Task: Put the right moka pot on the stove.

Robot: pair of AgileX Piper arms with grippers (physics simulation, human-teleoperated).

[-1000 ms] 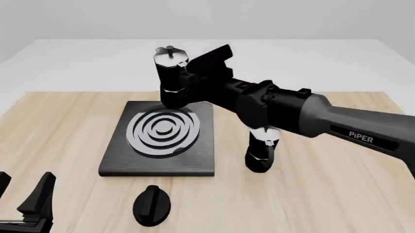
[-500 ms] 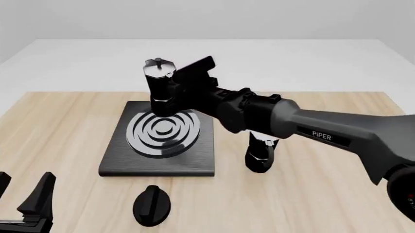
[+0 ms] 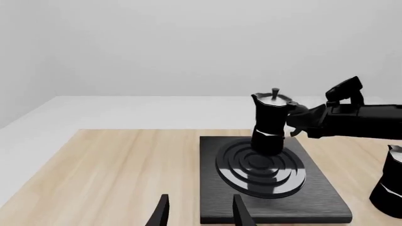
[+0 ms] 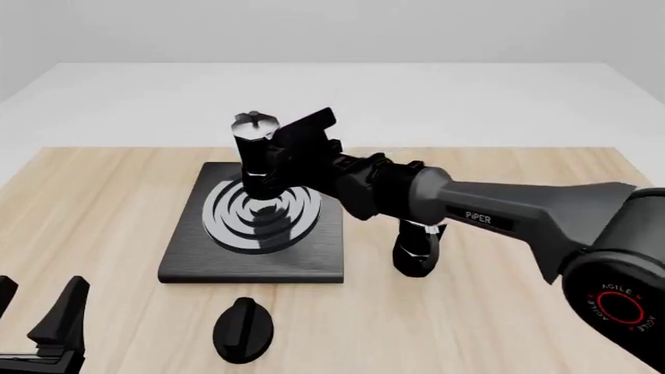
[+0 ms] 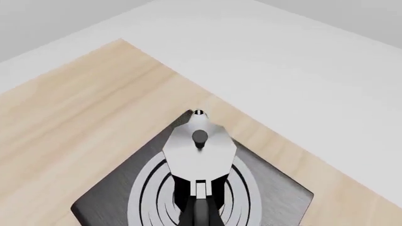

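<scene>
The right moka pot (image 4: 255, 156) is black with a silver lid and stands upright over the back of the stove (image 4: 187, 257), a black slab with silver rings. My right gripper (image 4: 286, 160) is shut on the pot's handle from the right. In the left wrist view the right moka pot (image 3: 270, 123) has its base at the rings of the stove (image 3: 326, 200); I cannot tell whether it touches. The right wrist view looks down on the pot's lid (image 5: 199, 148) above the stove (image 5: 279, 197). My left gripper (image 4: 40, 321) is open near the table's front left corner.
A second moka pot (image 4: 418, 249) stands on the table just right of the stove, partly hidden by the right arm, and shows in the left wrist view (image 3: 389, 188). A small black round knob (image 4: 244, 329) lies in front of the stove.
The right arm has lowered the moka pot from well above the stove down to the rings, shifting it slightly left. The left gripper has not moved.
</scene>
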